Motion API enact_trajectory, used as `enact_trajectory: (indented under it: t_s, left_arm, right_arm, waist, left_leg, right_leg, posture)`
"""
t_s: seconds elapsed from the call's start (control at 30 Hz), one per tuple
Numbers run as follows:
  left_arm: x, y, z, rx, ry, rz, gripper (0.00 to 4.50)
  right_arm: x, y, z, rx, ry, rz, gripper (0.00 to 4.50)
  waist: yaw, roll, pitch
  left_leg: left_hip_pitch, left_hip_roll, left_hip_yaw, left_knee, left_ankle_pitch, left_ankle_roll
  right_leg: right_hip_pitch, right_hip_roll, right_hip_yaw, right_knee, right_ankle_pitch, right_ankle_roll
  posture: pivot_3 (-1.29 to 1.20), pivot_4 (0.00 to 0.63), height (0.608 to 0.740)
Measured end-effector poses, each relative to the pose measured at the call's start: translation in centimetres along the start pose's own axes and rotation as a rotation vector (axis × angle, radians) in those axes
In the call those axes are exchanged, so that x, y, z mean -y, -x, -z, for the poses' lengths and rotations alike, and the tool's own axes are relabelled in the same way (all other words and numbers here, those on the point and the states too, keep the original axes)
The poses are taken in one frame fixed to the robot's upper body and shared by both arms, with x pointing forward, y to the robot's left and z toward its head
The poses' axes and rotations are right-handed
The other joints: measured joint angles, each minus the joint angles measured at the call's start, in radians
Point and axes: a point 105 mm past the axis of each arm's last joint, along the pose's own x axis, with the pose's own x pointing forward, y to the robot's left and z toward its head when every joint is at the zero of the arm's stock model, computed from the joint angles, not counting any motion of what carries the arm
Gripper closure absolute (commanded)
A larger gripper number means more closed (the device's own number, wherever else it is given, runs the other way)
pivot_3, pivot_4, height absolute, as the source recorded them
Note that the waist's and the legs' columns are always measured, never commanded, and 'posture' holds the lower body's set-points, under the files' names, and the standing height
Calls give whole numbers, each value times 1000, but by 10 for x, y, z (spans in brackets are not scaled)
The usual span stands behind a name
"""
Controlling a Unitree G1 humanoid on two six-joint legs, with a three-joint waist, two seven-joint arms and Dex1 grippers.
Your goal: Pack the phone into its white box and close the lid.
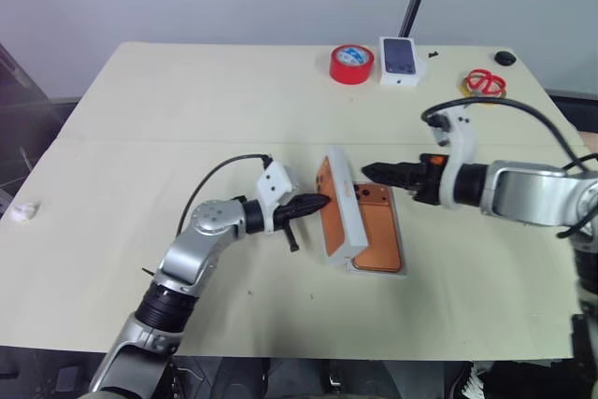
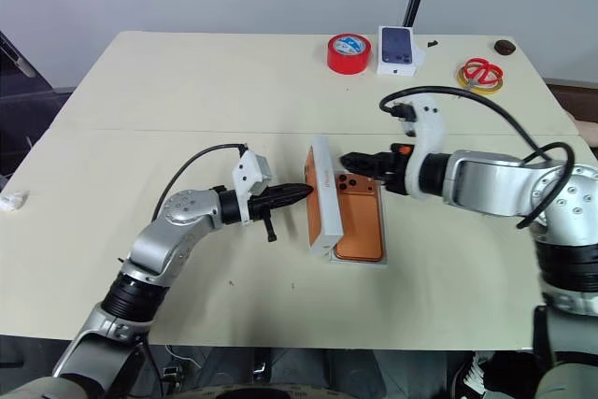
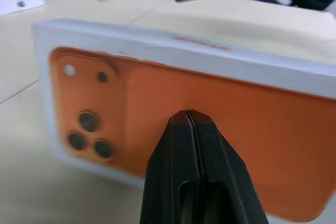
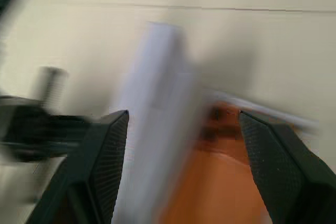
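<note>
The slim orange-copper phone [image 2: 360,221] lies in the shallow white cardboard box [image 2: 360,259] mid-table; the white cardboard lid [image 2: 322,195], orange phone picture on top, stands on edge along its left side; the left gripper [image 2: 301,192], fingers together, touches that printed face; the right gripper [image 4: 181,156], fingers apart, hovers just right of the lid

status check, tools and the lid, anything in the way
Left tool shut, tip against the lid. Right tool open, holding nothing. Lid tilted up on edge over the phone. Nothing in the way.
</note>
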Motion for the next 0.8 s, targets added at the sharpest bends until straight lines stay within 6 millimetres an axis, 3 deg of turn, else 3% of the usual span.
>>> enact_trajectory:
  t_s: [0.13, 0.17, 0.27, 0.37, 0.57, 0.67, 0.8]
  left_arm:
    - [5, -9, 4, -1, 21, 19, 4500]
    - [5, -11, 3, 4, 26, 20, 4500]
    - [3, -13, 0, 17, 30, 3, 4500]
    - [-12, -5, -5, 33, 62, -77, 4500]
    - [-40, 20, 6, -81, 128, -230, 4500]
    - [-42, 27, 15, -156, 125, -237, 4500]
    - [-27, 19, 29, -251, 92, -156, 4500]
  right_arm:
    - [10, -4, 7, -43, 154, 41, 4354]
    - [10, -6, 10, -53, 207, 43, 4443]
    - [12, -8, 11, -58, 360, 66, 4443]
    - [19, -11, 17, -69, 547, 104, 4443]
    - [24, -18, 44, -159, 668, 67, 4443]
    - [24, -19, 51, -179, 682, 46, 4443]
    - [15, -23, 55, -181, 702, -6, 4443]
  waist:
    - [0, 0, 0]
    - [0, 0, 0]
    - [1, 0, 0]
    - [1, 0, 0]
    - [1, 0, 0]
    - [1, 0, 0]
    - [3, 0, 0]
  left_leg:
    - [0, 0, 0, 1, 0, 0]
    - [0, 0, 0, 1, 0, 0]
    - [0, 0, 0, 0, 0, 0]
    - [0, 0, 0, 1, 0, 0]
    - [0, 0, 0, 1, 0, 0]
    - [0, 0, 0, 1, 0, 0]
    - [0, -1, 0, 1, 0, 0]
  right_leg:
    - [0, 0, 0, 0, 0, 0]
    - [0, 0, 0, 0, 0, 0]
    - [0, 0, 0, 0, 0, 0]
    - [0, 0, 0, 0, 0, 0]
    - [0, 0, 0, 0, 0, 0]
    - [0, 0, 0, 0, 0, 0]
    - [0, -1, 0, 0, 0, 0]
  posture:
    - [0, 150, 732]
    - [0, 150, 732]
    - [0, 150, 732]
    - [0, 150, 732]
    - [0, 150, 732]
    - [0, 150, 732]
    - [0, 150, 732]
